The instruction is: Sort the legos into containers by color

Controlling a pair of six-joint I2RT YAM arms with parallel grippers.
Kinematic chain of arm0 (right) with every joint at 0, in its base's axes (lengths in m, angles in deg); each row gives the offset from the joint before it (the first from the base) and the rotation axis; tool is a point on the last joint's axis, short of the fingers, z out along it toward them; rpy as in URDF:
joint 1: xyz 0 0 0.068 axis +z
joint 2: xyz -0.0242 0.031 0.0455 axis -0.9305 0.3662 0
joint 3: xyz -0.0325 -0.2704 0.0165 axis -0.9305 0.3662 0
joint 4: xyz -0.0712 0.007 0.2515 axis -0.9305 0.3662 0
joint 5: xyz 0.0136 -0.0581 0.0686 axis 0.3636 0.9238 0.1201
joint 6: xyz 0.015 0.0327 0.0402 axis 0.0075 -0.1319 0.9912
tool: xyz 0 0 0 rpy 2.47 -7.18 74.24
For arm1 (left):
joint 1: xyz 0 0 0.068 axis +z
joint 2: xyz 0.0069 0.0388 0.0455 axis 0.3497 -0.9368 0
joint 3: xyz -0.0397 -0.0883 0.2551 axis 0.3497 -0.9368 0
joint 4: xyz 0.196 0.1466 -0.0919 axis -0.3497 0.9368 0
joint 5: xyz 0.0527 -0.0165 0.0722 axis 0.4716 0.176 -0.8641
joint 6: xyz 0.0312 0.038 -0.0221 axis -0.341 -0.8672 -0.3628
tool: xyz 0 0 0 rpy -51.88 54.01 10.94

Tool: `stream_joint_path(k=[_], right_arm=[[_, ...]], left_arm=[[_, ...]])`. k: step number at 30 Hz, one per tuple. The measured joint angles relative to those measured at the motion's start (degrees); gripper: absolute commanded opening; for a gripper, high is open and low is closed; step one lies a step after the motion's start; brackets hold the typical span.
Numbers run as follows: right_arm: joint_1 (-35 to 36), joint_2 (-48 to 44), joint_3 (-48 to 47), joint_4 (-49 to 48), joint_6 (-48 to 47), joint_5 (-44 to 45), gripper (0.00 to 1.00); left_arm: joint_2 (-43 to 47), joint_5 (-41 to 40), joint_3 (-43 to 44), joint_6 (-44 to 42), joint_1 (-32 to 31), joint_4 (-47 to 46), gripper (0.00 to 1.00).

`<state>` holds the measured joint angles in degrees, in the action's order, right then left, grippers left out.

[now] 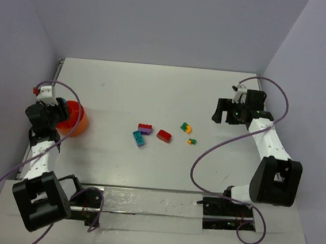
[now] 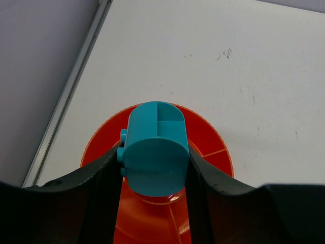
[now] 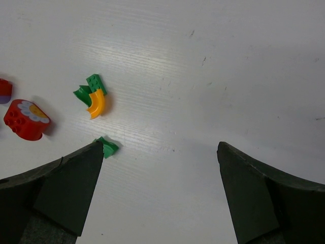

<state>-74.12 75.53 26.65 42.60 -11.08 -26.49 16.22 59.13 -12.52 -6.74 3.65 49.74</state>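
- Orange bowl: round, with inner dividers, upright near the left edge of the counter.
- Teal brick: rounded, smooth side showing, clamped in the left pincer above the bowl.
- Mid-counter, close together: a teal brick, a red-and-purple brick and a red brick with a flower print.
- Just right of these: a green-and-yellow piece and a tiny green piece, slightly apart.

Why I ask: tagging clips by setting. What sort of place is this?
Likely a robot lab cell: white table boxed in by plain walls, two arms bolted at its near edge, left claw holding a teal brick over an orange bowl.
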Motion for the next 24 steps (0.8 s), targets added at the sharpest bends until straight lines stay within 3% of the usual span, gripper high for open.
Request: stream_joint_path(k=[16,24], right_arm=[[0.0,0.9,0.0,-0.2,0.0,-0.2,1.0],[0.0,0.9,0.0,-0.2,0.0,-0.2,1.0]], left_arm=[[-0.3,0.0,-3.0,0.0,0.0,-4.8,0.49],[-0.5,0.0,-3.1,0.0,0.0,-5.2,0.71]])
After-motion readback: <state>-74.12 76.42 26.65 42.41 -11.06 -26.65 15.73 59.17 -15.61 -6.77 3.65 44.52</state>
